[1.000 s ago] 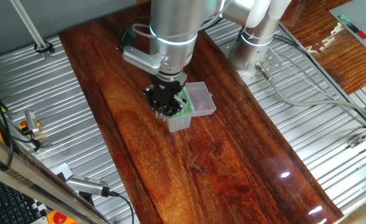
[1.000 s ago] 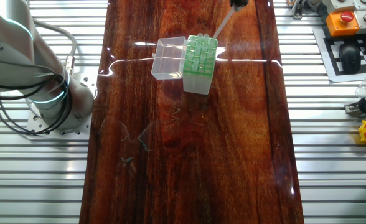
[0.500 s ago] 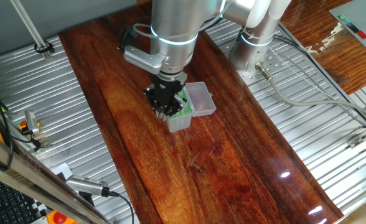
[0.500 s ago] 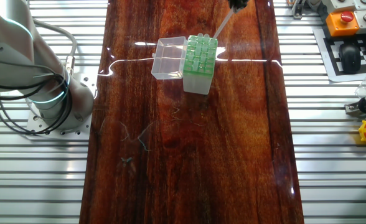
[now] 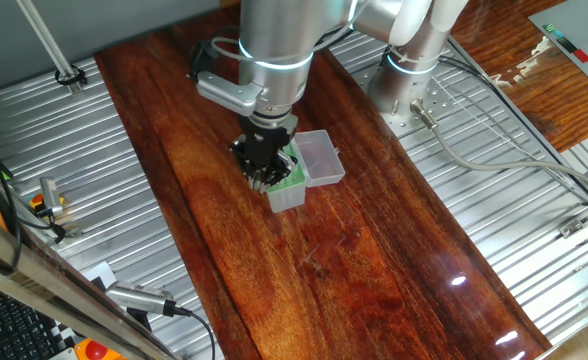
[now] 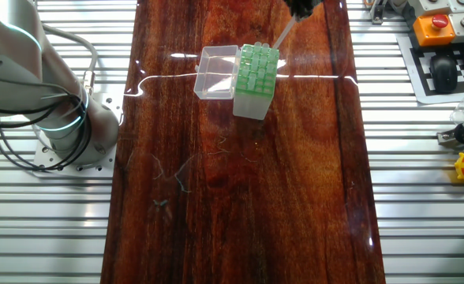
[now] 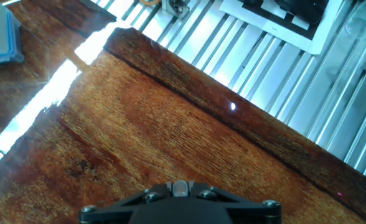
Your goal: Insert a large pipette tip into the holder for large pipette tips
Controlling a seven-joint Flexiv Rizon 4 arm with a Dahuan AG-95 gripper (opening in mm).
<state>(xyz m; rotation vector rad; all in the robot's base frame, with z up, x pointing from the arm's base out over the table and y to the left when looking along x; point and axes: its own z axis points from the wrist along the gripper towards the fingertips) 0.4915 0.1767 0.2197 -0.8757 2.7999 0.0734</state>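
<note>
Tool (image 5: 265, 172) grip cannot be told; the large pipette tip (image 6: 284, 34) slanting below it should be uprighted over the holder (image 6: 255, 79) before pressing.

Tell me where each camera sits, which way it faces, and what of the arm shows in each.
One fixed view: high off one end of the wooden table, looking down; arm and gripper over the holder.
The other fixed view: high, looking down the table's length; arm base at left, gripper at the top edge, holding the large pipette tip above the holder.
Hand view: on the hand, facing bare tabletop and metal slats; only the gripper body shows, jaws unseen.
Shared: both fixed views show the holder with its lid open.
</note>
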